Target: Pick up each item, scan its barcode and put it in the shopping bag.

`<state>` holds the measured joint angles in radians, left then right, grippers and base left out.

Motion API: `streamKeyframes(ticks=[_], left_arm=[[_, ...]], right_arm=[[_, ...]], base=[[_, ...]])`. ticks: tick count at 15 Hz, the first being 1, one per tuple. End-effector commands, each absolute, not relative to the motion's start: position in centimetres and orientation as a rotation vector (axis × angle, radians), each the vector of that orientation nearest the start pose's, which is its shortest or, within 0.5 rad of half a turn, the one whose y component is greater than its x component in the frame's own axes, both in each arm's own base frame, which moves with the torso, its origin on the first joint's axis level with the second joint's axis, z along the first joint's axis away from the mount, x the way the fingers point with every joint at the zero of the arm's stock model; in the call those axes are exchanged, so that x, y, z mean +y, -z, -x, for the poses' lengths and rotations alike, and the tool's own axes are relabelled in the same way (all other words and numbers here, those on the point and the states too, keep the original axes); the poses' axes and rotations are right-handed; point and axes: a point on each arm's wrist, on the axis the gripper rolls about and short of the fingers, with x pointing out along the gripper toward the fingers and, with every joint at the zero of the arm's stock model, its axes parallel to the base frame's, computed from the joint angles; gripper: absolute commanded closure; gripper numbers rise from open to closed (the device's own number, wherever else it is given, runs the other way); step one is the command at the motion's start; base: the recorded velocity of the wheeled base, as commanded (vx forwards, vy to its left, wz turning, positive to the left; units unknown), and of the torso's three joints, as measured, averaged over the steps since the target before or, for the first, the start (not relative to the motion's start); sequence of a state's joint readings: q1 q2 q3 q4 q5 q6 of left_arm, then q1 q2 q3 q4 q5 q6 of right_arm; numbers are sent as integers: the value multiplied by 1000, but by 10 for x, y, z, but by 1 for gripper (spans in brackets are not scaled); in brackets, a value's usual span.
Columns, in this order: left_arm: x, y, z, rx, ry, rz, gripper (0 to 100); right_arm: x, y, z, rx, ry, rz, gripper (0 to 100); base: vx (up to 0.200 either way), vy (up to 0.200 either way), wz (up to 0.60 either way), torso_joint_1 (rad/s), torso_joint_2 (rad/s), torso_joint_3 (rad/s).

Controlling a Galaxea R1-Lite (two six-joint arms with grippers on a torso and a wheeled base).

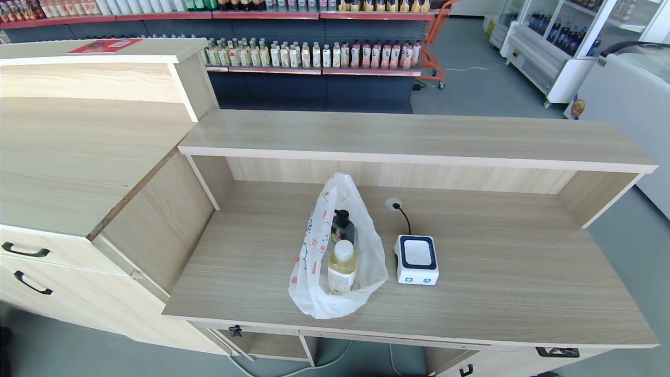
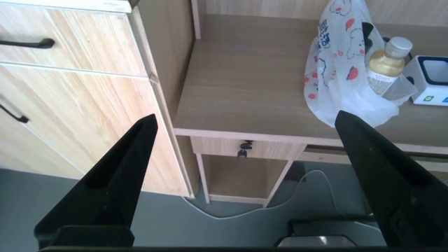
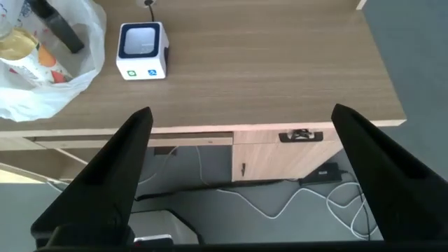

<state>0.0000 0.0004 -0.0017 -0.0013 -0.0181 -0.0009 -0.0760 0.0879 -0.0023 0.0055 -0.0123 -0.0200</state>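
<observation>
Now, 2 round bottles (image 1: 343, 266) in filmy shopping bag (image 1: 310, 256).

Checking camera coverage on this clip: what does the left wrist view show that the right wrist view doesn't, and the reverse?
Left wrist view: the open left gripper before the side cabinet's drawers with black handles. Right wrist view: the open right gripper, the dark pump bottle, looped cable on the floor. Shared: the shopping bag, the yellow drink bottle inside it, the scanner and the counter.
</observation>
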Motion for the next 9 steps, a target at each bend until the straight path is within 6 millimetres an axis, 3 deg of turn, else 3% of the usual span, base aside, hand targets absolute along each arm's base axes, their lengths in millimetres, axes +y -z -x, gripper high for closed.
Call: streamKeyframes(ticks=[1,3,9], left_arm=[[0,-76,23,-3,18,3,0],[0,-76,23,-1,17,6,0],[0,-76,23,-3,18,-2,0]], right_arm=[[1,-77,16,101,88,18,0],[1,-77,16,101,88,17,0],[1,-77,16,101,86,17,0]], base=[[0,0,0,0,0,0],[0,0,0,0,0,0],[0,-200,0,5,-1,1]])
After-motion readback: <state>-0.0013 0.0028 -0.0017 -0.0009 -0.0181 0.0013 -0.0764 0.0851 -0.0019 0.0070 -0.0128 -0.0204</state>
